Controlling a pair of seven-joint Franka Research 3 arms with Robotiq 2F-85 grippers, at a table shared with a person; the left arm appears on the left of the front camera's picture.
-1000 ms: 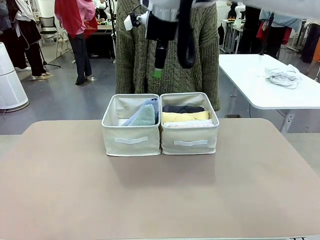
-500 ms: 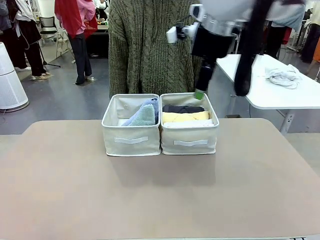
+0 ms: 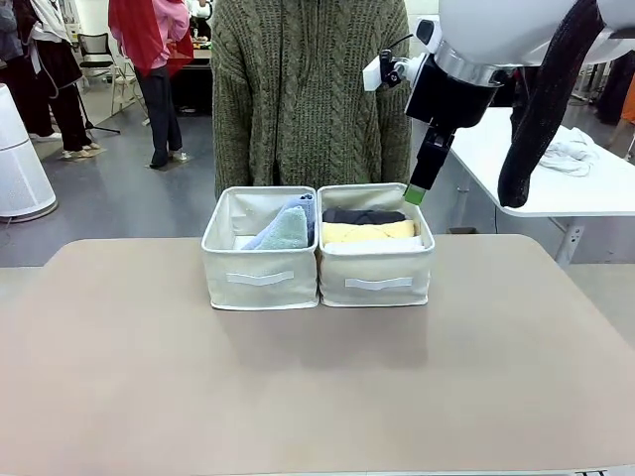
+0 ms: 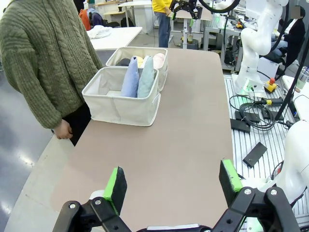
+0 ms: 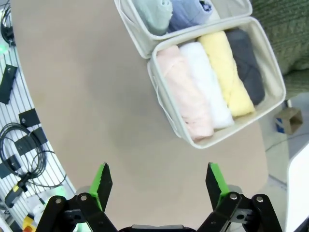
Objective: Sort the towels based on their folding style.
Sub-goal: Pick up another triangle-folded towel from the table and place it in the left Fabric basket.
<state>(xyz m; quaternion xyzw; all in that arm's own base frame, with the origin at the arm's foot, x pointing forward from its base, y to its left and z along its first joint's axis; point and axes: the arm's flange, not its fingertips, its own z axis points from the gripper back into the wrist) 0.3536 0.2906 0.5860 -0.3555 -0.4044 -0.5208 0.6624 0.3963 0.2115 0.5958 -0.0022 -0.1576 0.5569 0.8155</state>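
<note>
Two beige fabric bins stand side by side at the table's far middle. The left bin [image 3: 260,260] holds two cone towels, pale green [image 3: 286,230] and lavender-blue [image 3: 302,206]. In the right bin [image 3: 375,266] lie rolled towels: dark grey [image 3: 363,215], yellow [image 3: 367,232] and a white one [image 3: 372,245]. From above, the right wrist view shows pink [image 5: 183,92], white [image 5: 207,84], yellow [image 5: 227,72] and dark grey [image 5: 248,63] rolls. My right gripper [image 3: 415,193] hangs open and empty high above the bare table just off that bin's near right corner. My left gripper [image 4: 173,180] is open, empty and far from the bins [image 4: 123,94].
A person in a green knit sweater [image 3: 308,89] stands right behind the bins. A white table [image 3: 556,183] with a whitish cloth bundle [image 3: 563,149] stands at the back right. Bare tabletop [image 3: 317,387] stretches in front of the bins.
My right arm has swung from above the bins' middle over to the right, coming down a little toward the right bin's near right corner. The towels have not moved.
</note>
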